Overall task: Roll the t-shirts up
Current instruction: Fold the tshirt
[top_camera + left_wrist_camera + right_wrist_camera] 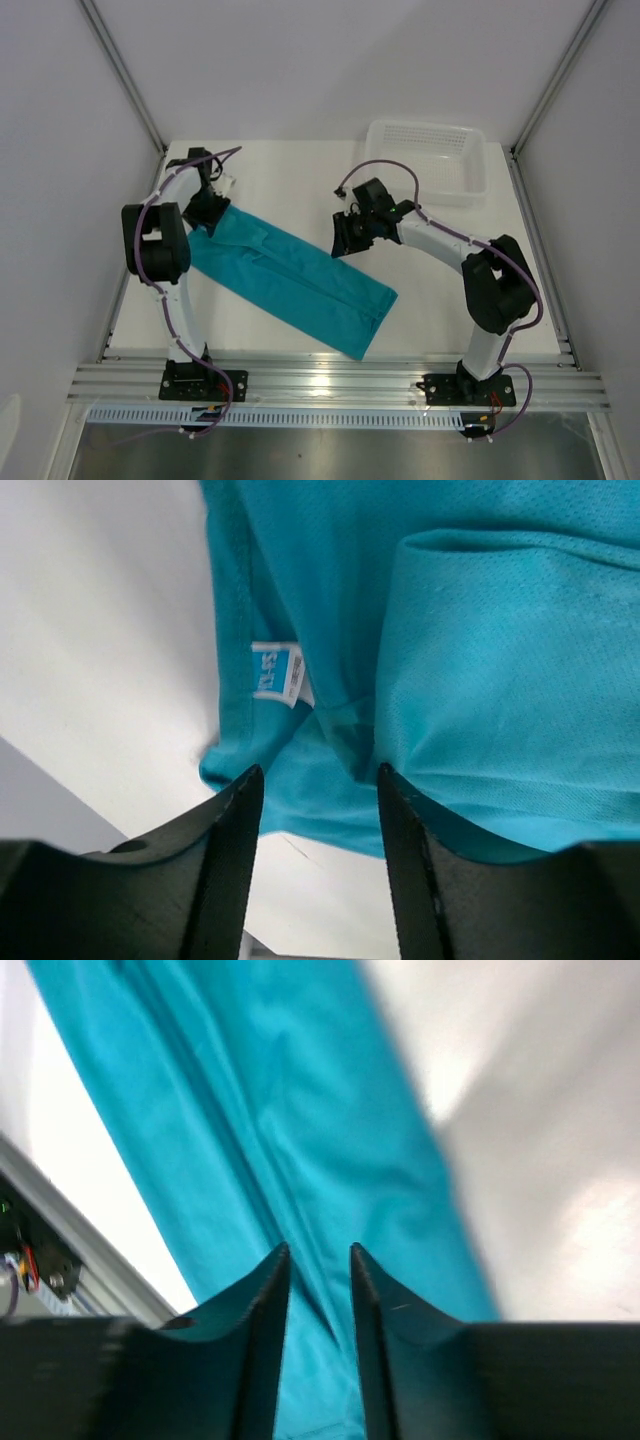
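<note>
The teal t-shirt (290, 280) lies folded into a long narrow strip that runs diagonally from upper left to lower right on the white table. My left gripper (212, 215) hovers at its upper-left end, jaws open. In the left wrist view the left gripper (320, 770) frames the collar edge of the t-shirt (480, 660), with the white neck label (277, 675) just ahead. My right gripper (343, 238) hangs over the strip's upper edge near the middle. In its wrist view the right gripper (319, 1248) stands narrowly open above the t-shirt (260, 1110), nothing pinched.
A white plastic basket (425, 160) stands at the back right of the table. Bare white table top (280, 190) lies between the two grippers, and an aluminium rail (340, 385) runs along the near edge by the arm bases.
</note>
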